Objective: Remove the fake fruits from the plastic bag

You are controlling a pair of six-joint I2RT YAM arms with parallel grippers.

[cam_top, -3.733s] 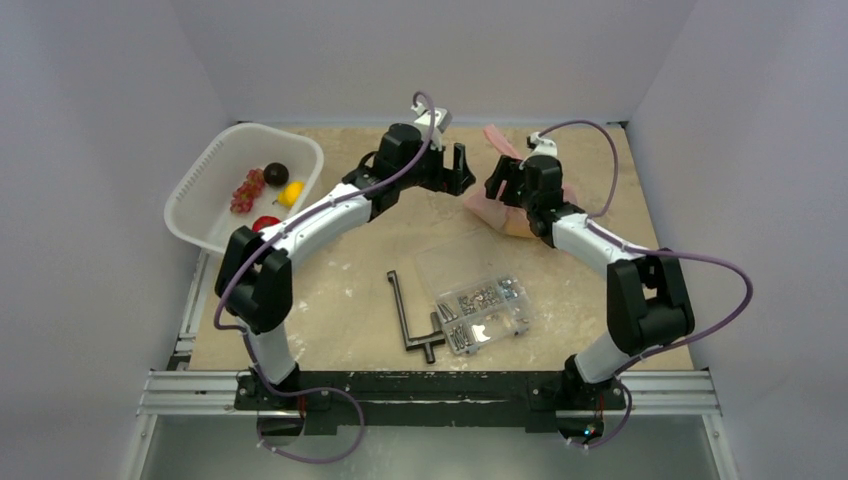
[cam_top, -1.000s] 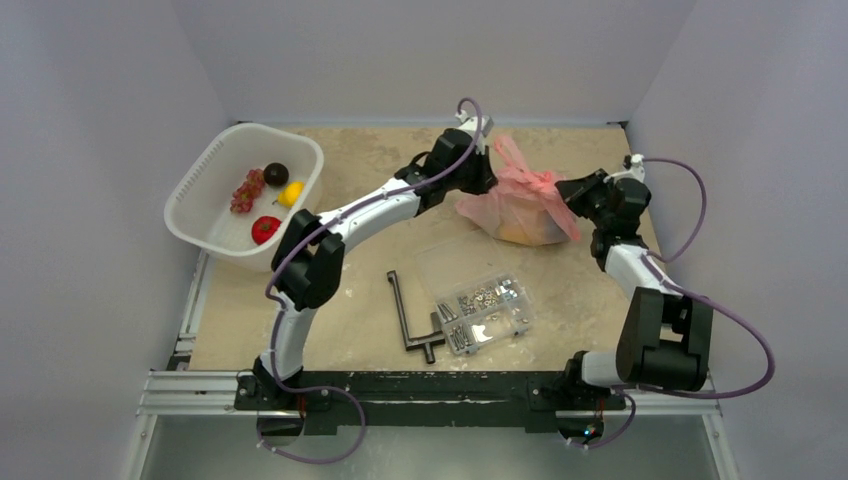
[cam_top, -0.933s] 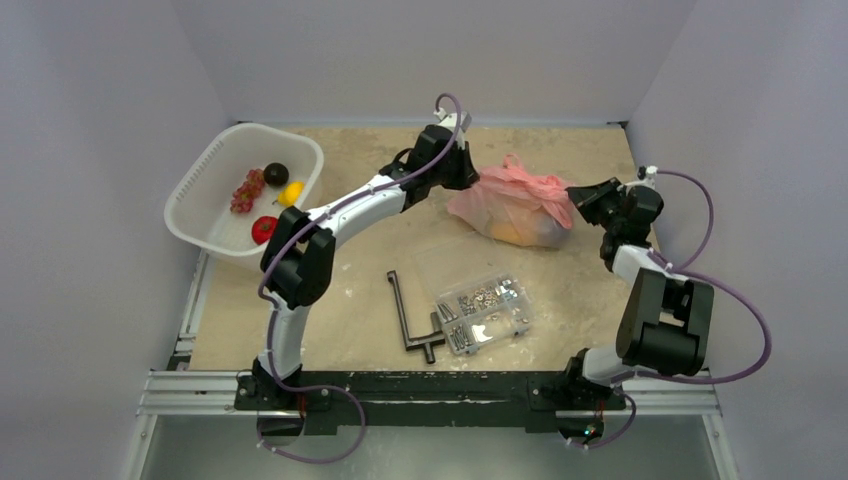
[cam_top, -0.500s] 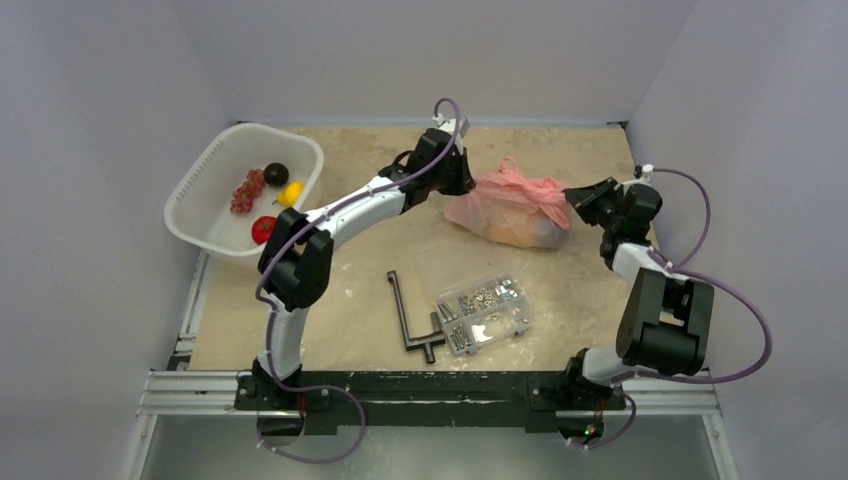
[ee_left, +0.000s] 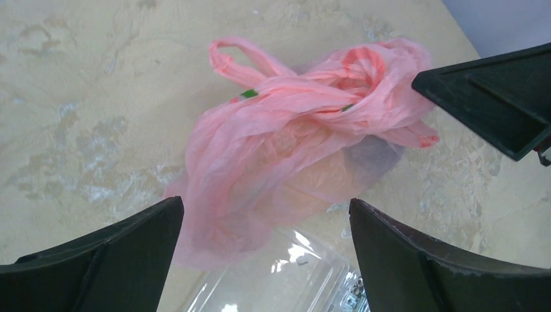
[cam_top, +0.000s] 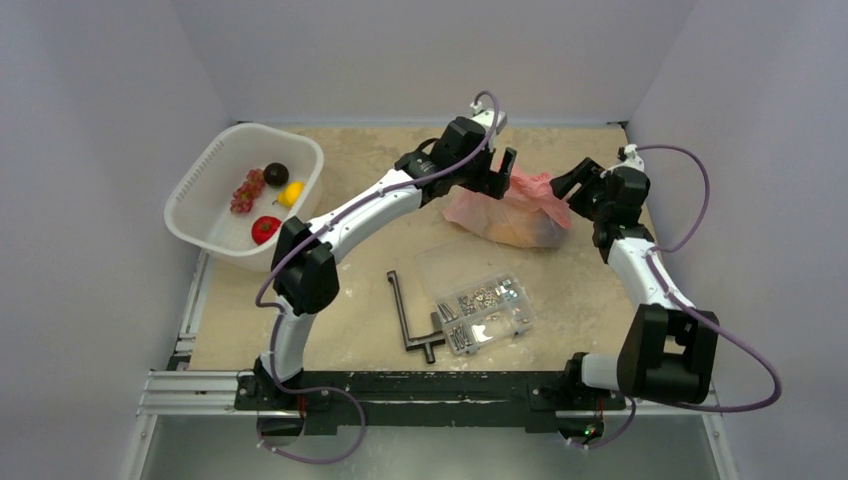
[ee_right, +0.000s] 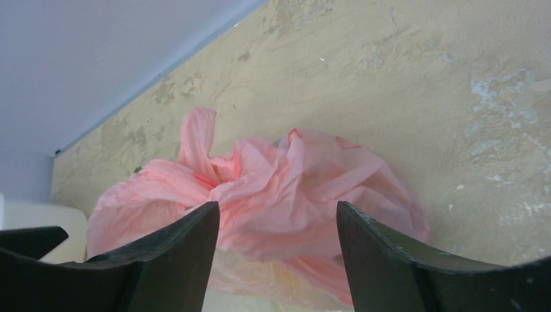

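Thin, crinkly, translucent pink plastic bag (cam_top: 512, 208) slumped on the mottled tan tabletop (cam_top: 580, 300) toward the far edge, right of centre. Handles bunched and knotted on top, a yellow-orange shape dimly showing through the lower side. Just left of the bag and above it, black two-finger left claw (cam_top: 497, 175), spread wide and holding nothing. From that wrist (ee_left: 265, 205), one finger on either side of the bag (ee_left: 286, 149) lying below, no contact visible. Just right of the bag, black two-finger right claw (cam_top: 570, 182), also parted, less widely, pinching nothing. From its own wrist (ee_right: 278, 208), crumpled pink plastic (ee_right: 273, 182) seen through the gap, beyond the fingertips. Well apart at the far left, white plastic basket (cam_top: 200, 165) with four glossy fake fruits inside: dark red grape bunch (cam_top: 247, 190), dark purple round piece (cam_top: 276, 174), small yellow lemon (cam_top: 291, 193), red round piece (cam_top: 265, 229). Nearer the arm bases, clear plastic compartment box (cam_top: 460, 270) of small metal screws, lid open toward the bag and its edge close against the bag's near side. Black L-shaped metal tool (cam_top: 408, 318) just left of the box.
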